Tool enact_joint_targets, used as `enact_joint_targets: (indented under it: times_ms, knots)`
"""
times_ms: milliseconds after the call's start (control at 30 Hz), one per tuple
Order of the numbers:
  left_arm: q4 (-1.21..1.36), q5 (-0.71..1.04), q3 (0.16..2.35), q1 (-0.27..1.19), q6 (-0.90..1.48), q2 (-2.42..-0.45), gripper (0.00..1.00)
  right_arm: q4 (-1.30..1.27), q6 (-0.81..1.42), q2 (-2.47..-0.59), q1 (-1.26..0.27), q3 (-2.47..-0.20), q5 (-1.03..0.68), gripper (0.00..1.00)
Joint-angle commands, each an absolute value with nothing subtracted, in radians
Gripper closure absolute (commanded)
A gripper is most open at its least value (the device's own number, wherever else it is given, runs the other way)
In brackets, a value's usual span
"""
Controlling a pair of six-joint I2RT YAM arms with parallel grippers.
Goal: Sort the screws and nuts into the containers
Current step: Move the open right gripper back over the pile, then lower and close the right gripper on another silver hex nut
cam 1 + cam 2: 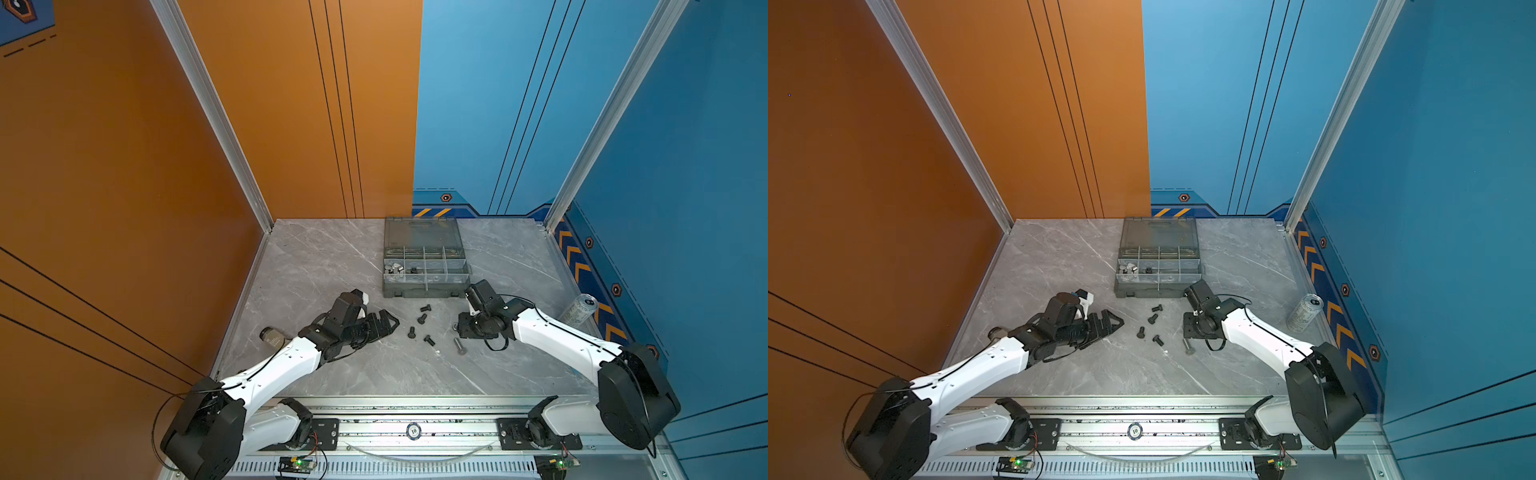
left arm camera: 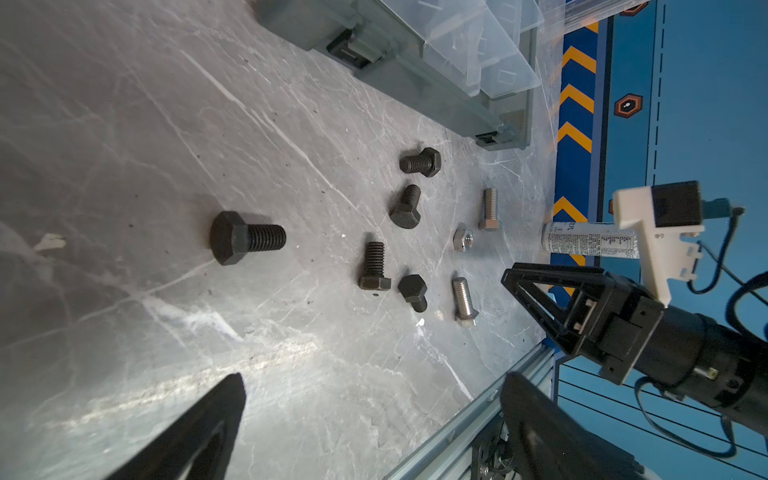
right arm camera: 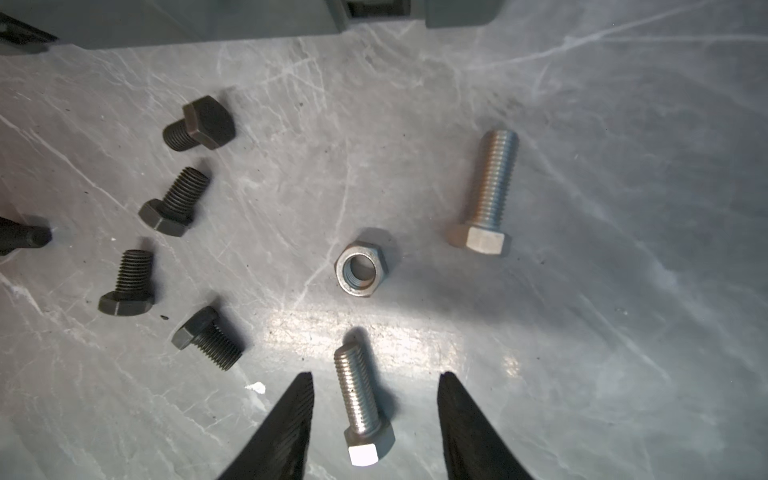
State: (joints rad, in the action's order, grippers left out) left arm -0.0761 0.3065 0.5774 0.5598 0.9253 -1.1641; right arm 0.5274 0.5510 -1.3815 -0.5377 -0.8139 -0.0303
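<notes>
While hanging half-open, straddling the nearer silver screw lengthwise with the right gripper, touching neither flank.

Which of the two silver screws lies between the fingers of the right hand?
The silver screw nearest the right hand, seen between its open fingers; the other silver screw lies apart, beyond the silver nut.

The bench is grey marble with white veins, the short bolts black, the longer bolts and the nut silver, the box smoky translucent grey, the can silver with dark print, and the wall panels orange and blue with thin black lines.
</notes>
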Motion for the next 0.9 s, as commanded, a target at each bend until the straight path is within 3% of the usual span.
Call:
enact_joint_targets:
  times_ms: [0, 867]
  knots:
    - [-0.102, 0.29, 0.598, 0.568, 0.924, -1.164, 0.02, 0.477, 0.623, -1.392, -0.549, -0.804, 0.018, 0.49]
    - [-0.1, 0.296, 0.594, 0.56, 0.912, -1.172, 0.02, 0.411, 0.723, -1.612, -0.586, -0.891, 0.061, 0.49]
